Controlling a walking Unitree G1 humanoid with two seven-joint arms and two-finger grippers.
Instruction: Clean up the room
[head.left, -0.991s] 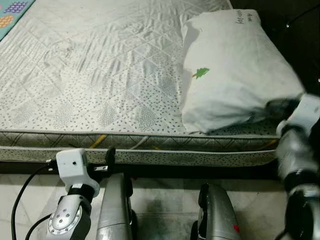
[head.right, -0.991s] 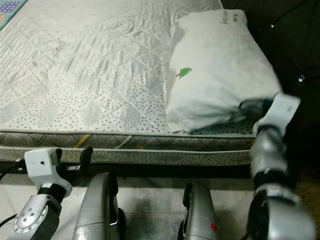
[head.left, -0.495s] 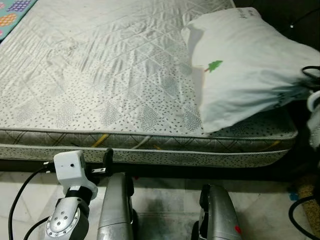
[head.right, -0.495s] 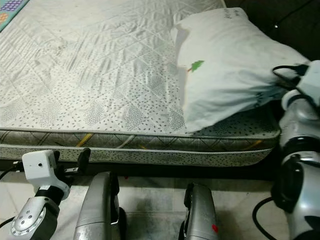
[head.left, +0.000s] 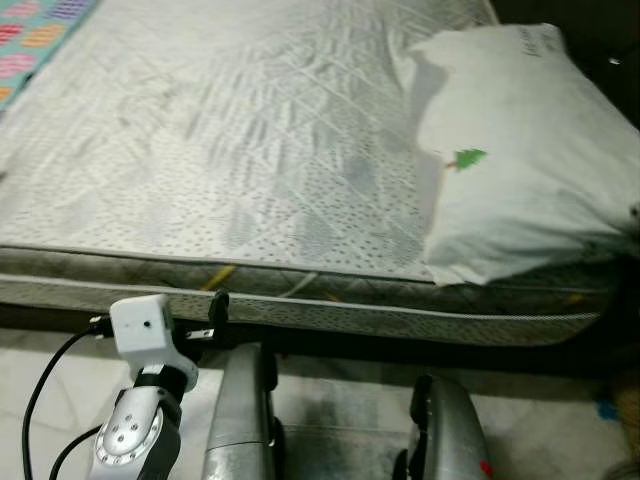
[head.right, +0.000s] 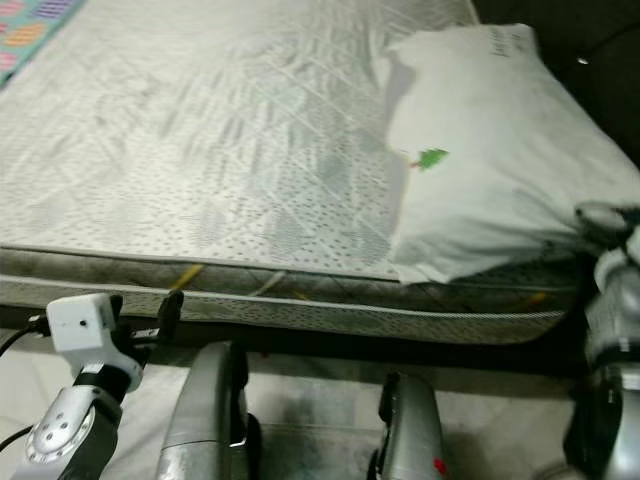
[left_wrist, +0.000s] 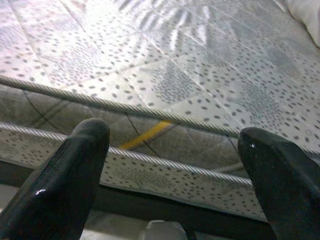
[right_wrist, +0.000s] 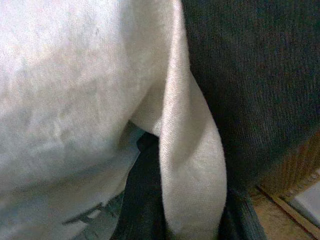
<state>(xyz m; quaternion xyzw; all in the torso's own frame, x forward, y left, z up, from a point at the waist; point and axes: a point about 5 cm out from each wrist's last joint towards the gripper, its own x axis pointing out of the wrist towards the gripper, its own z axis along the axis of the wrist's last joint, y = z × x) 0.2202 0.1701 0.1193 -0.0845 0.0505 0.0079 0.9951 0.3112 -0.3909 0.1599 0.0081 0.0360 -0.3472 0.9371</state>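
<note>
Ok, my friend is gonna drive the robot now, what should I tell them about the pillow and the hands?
Right gripper: shut on a corner of the white pillow, at the bed's right end.
Left gripper: open, holding nothing, low in front of the mattress edge.
Pillow lies on the mattress, near its front right corner.
Done: pillow gripped.
Left: probably set it straight at the bed's end, then let go.

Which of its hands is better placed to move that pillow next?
The right hand: it is at the pillow and pinches its corner. The left hand is open, low by the mattress edge, away from it.
</note>
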